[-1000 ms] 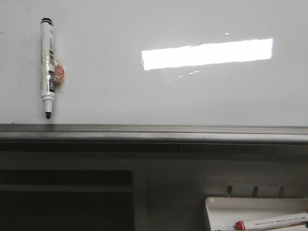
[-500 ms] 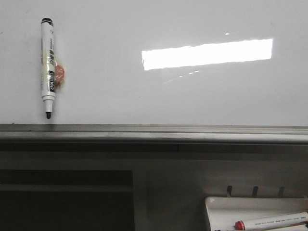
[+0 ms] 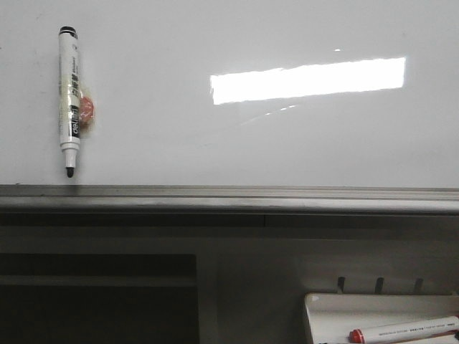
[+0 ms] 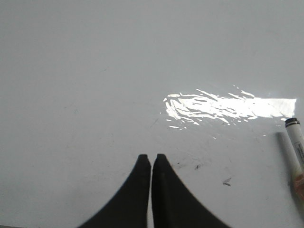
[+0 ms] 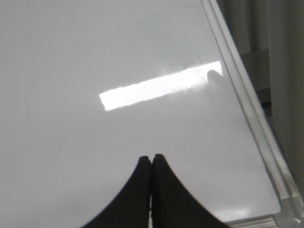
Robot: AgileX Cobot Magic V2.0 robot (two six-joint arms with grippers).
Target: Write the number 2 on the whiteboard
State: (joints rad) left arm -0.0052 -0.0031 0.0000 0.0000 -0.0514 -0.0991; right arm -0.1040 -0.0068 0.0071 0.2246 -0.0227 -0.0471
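You've yet to start: the whiteboard (image 3: pixel 237 143) is blank, black marker (image 3: pixel 69 100) untouched, left gripper (image 4: pixel 151 158) and right gripper (image 5: pixel 151 158) both closed, empty.

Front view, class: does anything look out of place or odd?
Yes. A black marker hangs upright on the whiteboard, uncapped, tip down, stuck beside a small orange blob. No number 2 is written.
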